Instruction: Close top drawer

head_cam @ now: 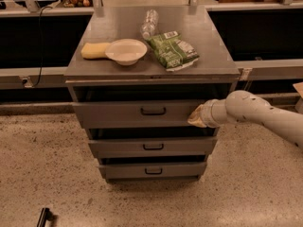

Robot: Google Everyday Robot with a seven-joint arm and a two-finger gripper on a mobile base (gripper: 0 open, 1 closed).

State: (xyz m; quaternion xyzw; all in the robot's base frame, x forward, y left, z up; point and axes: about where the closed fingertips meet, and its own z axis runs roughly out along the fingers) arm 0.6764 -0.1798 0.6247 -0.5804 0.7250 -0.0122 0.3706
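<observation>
The top drawer (118, 113) is a wide grey metal front with a small black bar handle (153, 111) at its centre. It still stands out from the cabinet, with a dark gap above its front. My gripper (195, 117) comes in from the right on a white arm (255, 112). It sits against the right end of the drawer front, touching it as far as I can see.
On the cabinet top (213, 56) lie a yellow sponge (93, 50), a white bowl (126, 51), a green bag (173, 49) and a plastic bottle (149, 24). Two shorter drawers (152, 146) sit below. A black object (43, 216) lies on the floor at lower left.
</observation>
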